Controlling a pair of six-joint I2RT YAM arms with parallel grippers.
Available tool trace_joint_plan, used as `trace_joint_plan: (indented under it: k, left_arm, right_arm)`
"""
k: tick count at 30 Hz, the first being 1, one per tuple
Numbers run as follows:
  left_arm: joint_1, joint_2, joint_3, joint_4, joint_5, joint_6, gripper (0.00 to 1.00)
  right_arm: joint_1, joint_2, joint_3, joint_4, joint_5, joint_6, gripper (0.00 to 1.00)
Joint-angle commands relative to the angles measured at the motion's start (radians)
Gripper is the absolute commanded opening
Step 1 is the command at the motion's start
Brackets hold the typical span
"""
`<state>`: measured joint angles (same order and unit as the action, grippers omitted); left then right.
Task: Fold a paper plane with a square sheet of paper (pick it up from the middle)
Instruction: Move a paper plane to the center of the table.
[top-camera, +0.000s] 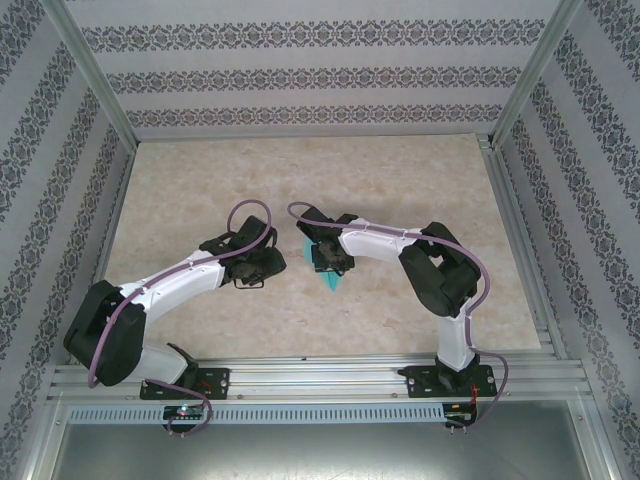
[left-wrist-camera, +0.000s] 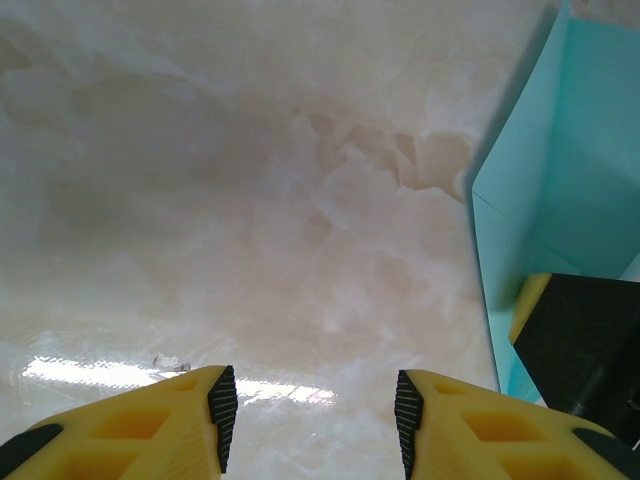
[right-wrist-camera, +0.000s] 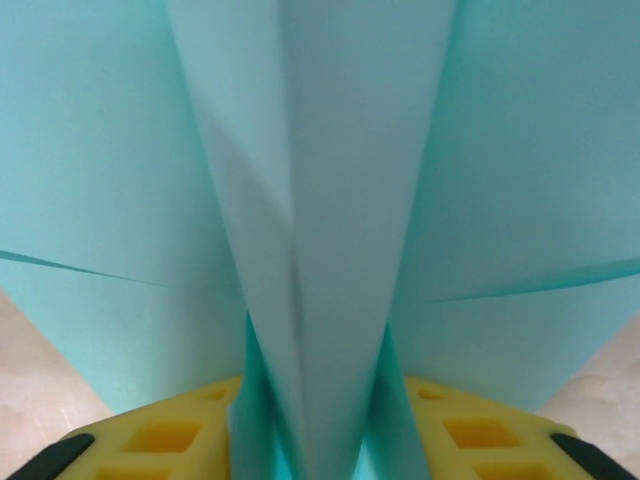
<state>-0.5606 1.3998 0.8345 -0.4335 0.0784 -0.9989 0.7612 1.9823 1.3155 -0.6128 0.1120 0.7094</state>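
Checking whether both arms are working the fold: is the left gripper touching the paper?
Apart. The top view shows a strip of bare table between the left gripper and the paper.

bare table (left-wrist-camera: 250, 200) ahead of left pincer (left-wrist-camera: 310, 420), paper plane (left-wrist-camera: 570, 150) and right pincer (top-camera: 330, 268) blocking its right

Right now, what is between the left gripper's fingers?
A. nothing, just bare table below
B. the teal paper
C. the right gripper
A: the left gripper is open over bare table, with the paper off to the side.
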Motion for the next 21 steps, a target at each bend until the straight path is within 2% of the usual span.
trace_joint_plan:
  k: [1, 17, 21]
  left_arm:
    - [0.016, 0.011, 0.022, -0.007, 0.002, 0.023, 0.49]
    - [0.016, -0.006, 0.020, -0.019, -0.016, 0.029, 0.49]
    - [0.016, -0.013, 0.033, -0.037, -0.037, 0.046, 0.49]
  right_arm:
    - [-0.011, 0.027, -0.015, -0.027, 0.004, -0.001, 0.43]
    - [-0.015, -0.146, 0.026, -0.088, 0.059, -0.036, 0.55]
    - [-0.016, -0.235, 0.014, -0.096, 0.101, -0.046, 0.56]
